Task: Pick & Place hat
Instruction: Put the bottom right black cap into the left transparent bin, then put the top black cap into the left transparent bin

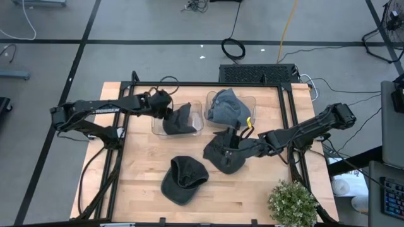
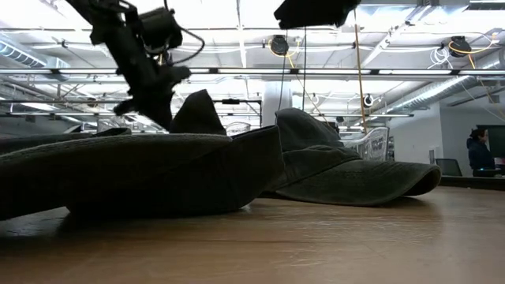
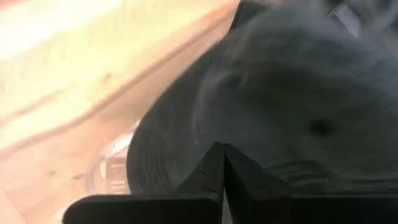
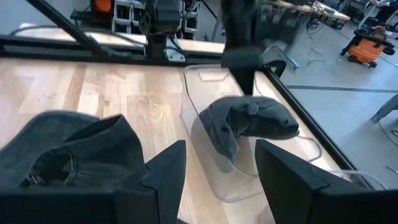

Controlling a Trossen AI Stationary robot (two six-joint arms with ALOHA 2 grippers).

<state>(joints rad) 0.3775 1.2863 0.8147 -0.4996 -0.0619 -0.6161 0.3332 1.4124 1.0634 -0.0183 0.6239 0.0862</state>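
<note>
A dark grey hat (image 1: 181, 120) is at the left clear bin (image 1: 199, 125), at the table's far middle. My left gripper (image 1: 169, 107) is shut at its left edge; the hat fills the left wrist view (image 3: 280, 93). A blue-grey hat (image 1: 227, 107) lies in the right clear bin (image 1: 254, 101). My right gripper (image 1: 235, 142) is open and touches nothing that shows; it is over the right part of a dark hat (image 1: 221, 157) lying on the table, which shows beside its fingers (image 4: 68, 155). Another dark hat (image 1: 184, 180) lies near the front edge. My left gripper (image 3: 222, 152) is shut on the dark grey hat at its brim edge (image 3: 186, 162); the fingers themselves hide the place of contact. It comes slanting down from the table's left. The hat's lower part sits in the left bin (image 4: 249, 121), and one part (image 2: 197, 114) stands raised beside the fingers.
A potted plant (image 1: 291, 202) stands at the front right corner. A black frame (image 1: 287, 107) runs along the table's far and right sides. In the low view the front hat (image 2: 142, 170) and the one behind it (image 2: 347, 170) block most of the table.
</note>
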